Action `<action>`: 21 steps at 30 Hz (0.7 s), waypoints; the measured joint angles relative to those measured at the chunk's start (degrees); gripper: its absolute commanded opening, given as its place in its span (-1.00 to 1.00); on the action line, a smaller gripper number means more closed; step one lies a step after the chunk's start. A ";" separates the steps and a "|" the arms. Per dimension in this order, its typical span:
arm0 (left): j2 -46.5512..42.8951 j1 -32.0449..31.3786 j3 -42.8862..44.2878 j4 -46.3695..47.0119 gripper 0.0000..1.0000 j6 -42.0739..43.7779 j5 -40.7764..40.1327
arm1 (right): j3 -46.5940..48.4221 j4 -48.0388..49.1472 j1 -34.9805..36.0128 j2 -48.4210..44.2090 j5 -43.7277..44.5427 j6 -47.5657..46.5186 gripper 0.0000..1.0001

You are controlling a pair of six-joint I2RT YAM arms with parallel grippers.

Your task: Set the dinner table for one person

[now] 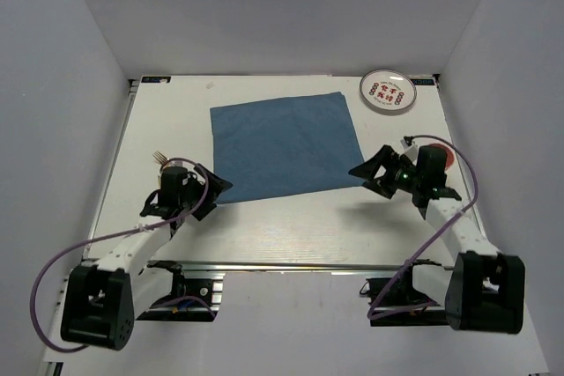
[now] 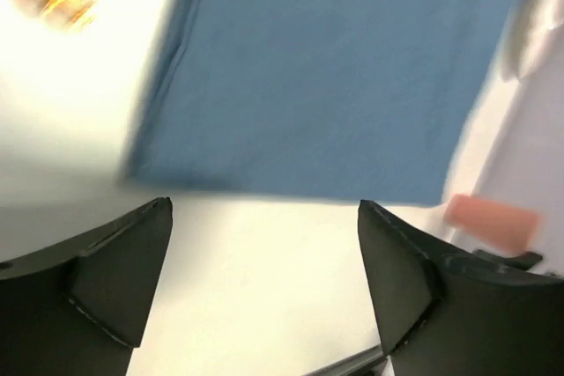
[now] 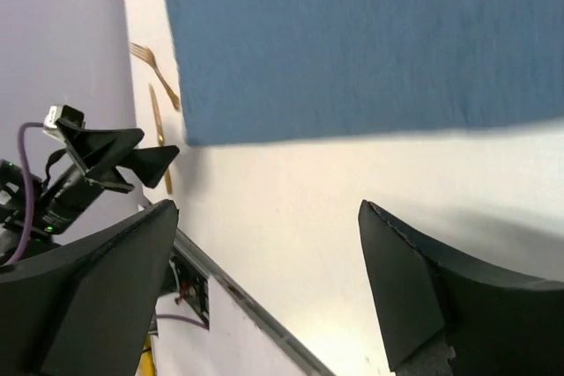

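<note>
Worktop: the white ribbed worktop (image 1: 291, 222) filled the middle of the top view, arm bases at its near rail, and little looked laid yet.
Blue cloth: the blue cloth (image 1: 284, 144) lay flat at the middle, slightly skewed, with nothing on it.
Left gripper: the left gripper (image 1: 216, 191) hovered at the cloth's near-left corner, jaws spread wide, and its wrist view showed only bare worktop between them.
Right gripper: the right gripper (image 1: 368, 173) hung off the cloth's near-right corner, also gaping, with nothing caught between the fingers.
Plate: the plate (image 1: 388, 92), white with red marks, sat at the far right corner, close beside the cloth's far-right corner.
Fork: the gold fork (image 1: 161, 158) lay left of the cloth, just beside the left gripper. Its tines pointed away from the bases and its handle ran back under the arm.
Second utensil: in the right wrist view a second gold utensil (image 3: 159, 134) lay beside the fork, too thin to name.
Red thing: a red thing (image 1: 448, 158) peeked out behind the right arm, mostly hidden.
Key relation: the plate lay beyond the right gripper, farther from the bases, so the right arm was clearly nearer. The fork was the left arm's job, taken across its near-to-far axis.
Stage: early, in my judgement, with the cloth down and the plate likely next.
</note>
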 measured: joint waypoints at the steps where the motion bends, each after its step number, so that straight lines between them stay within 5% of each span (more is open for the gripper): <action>1: -2.36 -0.04 -0.96 -3.82 0.96 0.24 -0.37 | -2.62 -0.11 0.02 -2.54 0.50 0.02 0.78; 8: -16.68 -0.09 4.44 -17.40 0.96 4.11 -5.11 | 0.24 -2.73 2.54 -2.80 5.46 -4.46 0.78; 14: 1.57 -0.09 20.39 -18.12 0.96 8.22 -3.89 | 20.90 -8.44 6.36 16.00 16.17 -7.91 0.78; 21: 12.76 -0.46 34.25 -30.29 0.96 16.37 -6.16 | 36.24 -15.28 5.40 26.03 32.85 1.57 0.78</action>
